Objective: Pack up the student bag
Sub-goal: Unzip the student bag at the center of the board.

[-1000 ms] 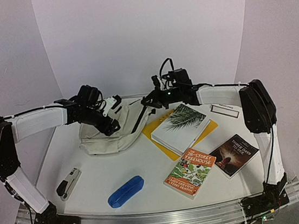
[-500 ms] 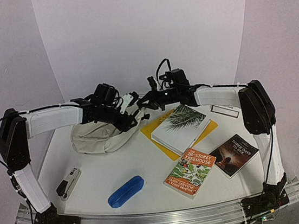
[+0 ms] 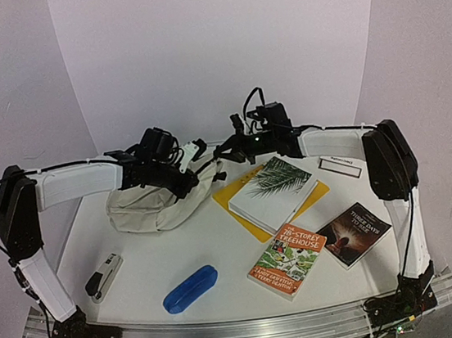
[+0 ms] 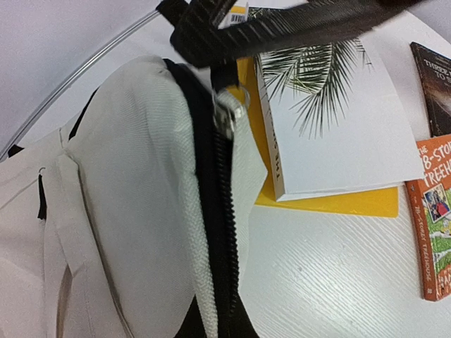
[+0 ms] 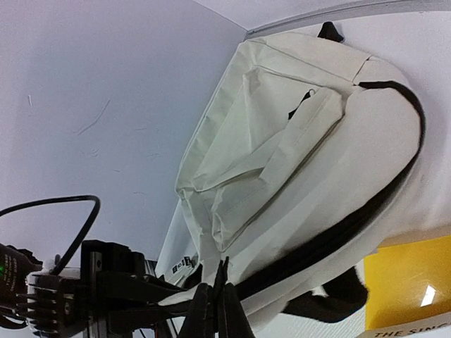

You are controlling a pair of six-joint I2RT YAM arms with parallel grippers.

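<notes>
Student bag [image 3: 150, 205] sits under left end effector [image 3: 195, 166], grip unclear; right end effector [image 5: 213, 310] pinched narrow.

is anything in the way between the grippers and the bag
Nothing visible. The left gripper and right gripper are both right at the student bag; the white book lies off to one side of it.

Bag [image 3: 152, 207]: a second ago it lies spread toward the yellow folder [image 3: 249, 225]. It now stands about as tall as before, drawn back to the left.

Left gripper [image 3: 190, 176]: displaced to the right, now at the bag's right end. The left arm's elbow is shifted rightward.

Right gripper [image 3: 222, 148]: slightly raised.

Black strap [image 4: 296, 24]: formerly held up by the right gripper, and still is.
</notes>
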